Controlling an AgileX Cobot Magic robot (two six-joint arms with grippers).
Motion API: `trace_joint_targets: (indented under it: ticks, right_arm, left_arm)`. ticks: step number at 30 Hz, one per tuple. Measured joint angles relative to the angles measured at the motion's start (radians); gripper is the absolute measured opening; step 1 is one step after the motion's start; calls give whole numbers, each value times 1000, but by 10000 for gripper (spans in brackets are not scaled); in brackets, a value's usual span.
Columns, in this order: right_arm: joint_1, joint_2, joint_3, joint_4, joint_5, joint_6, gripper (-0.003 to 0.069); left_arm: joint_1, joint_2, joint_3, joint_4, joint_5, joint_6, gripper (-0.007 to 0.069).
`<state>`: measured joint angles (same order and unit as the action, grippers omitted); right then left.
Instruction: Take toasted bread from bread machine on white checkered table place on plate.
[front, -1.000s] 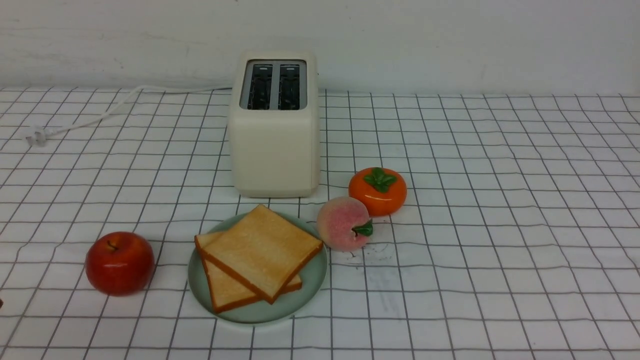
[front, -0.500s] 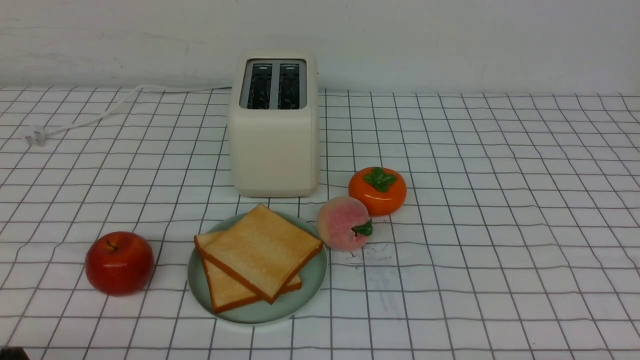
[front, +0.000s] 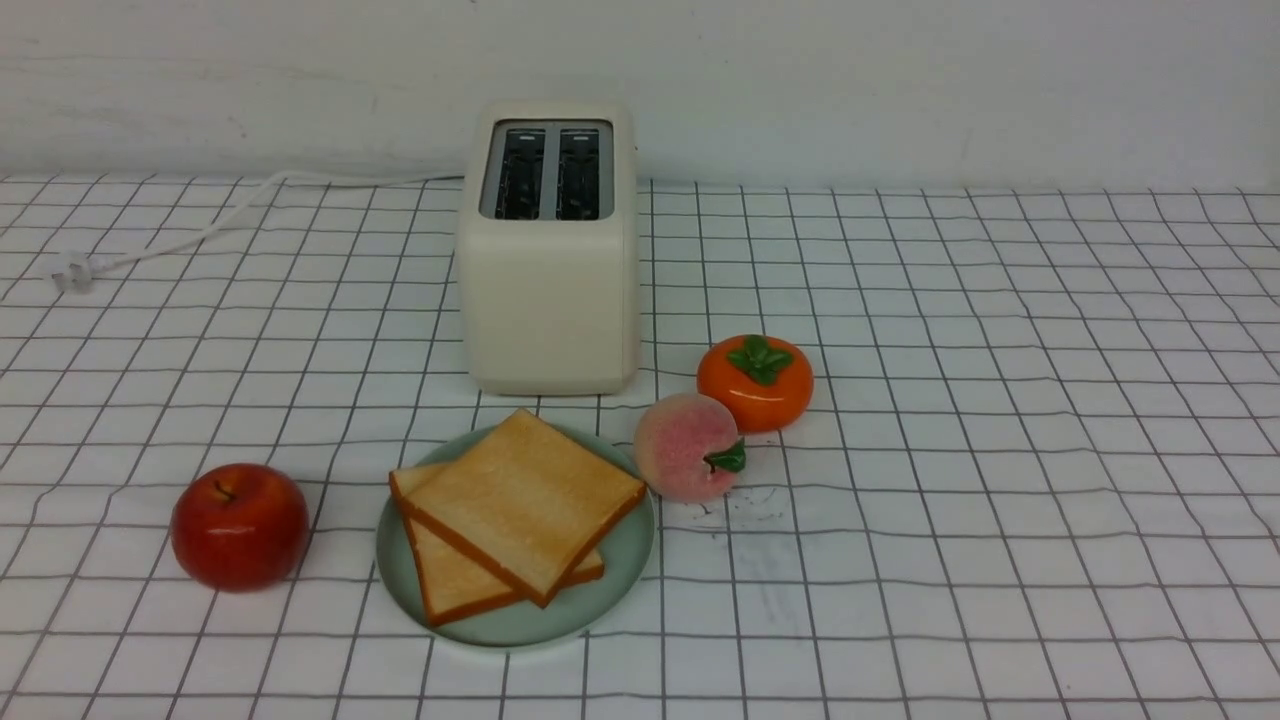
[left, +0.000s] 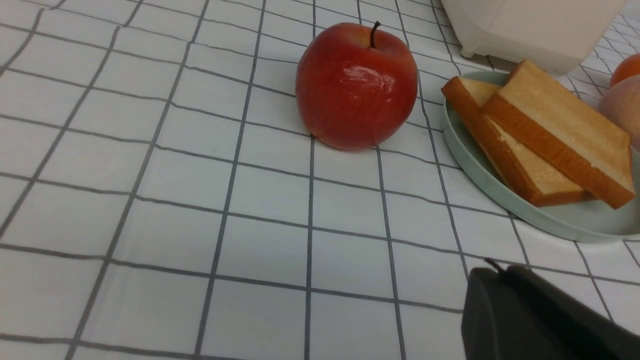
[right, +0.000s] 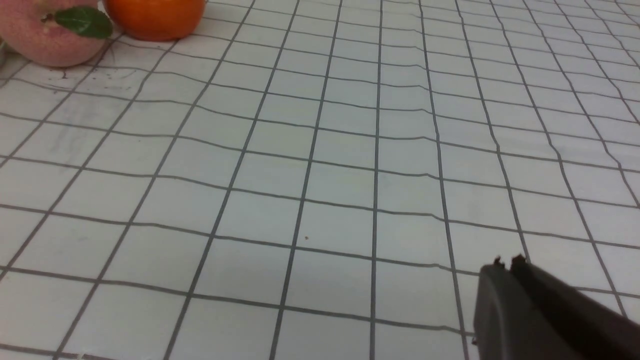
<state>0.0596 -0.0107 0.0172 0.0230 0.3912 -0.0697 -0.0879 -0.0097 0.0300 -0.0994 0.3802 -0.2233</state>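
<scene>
Nearest the camera in the front view, the round, shallow, mint-green plate (front: 625, 560) sat on the white checkered table (front: 1000, 500), and both square golden-tan slices of toasted bread (front: 525, 500) lay on it, the upper slice turned cornerwise and overlapping the lower one. A glossy red apple (front: 238, 525) stood at the plate's nine o'clock, apart from the rim. At the plate's two o'clock a fuzzy pink peach with a green leaf (front: 688, 446) sat just beside the rim, and right behind it, at its one o'clock, an orange persimmon with a green calyx (front: 755, 382) almost touched it. Straight back at twelve o'clock stood the boxy cream-white two-slot bread machine (front: 548, 290), both dark slots showing no bread. Its white power cord (front: 200, 232) trailed off toward ten o'clock, ending in a plug on the cloth.

Neither arm showed in the front view. The left wrist view caught the left gripper (left: 497, 272) low over the cloth, near the plate's rim (left: 480, 172) and the apple (left: 356, 85), dark fingers pressed together on nothing. The right gripper (right: 507, 262) hung low over bare grid, well apart from the peach (right: 42, 32) and persimmon (right: 152, 17), fingers likewise together and holding nothing.
</scene>
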Motion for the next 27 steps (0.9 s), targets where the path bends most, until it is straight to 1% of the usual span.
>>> trace_joint_targets:
  ticks: [27]
  right_arm:
    - [0,0,0,0,0,0,20]
  left_arm:
    - [0,0,0,0,0,-4,-12]
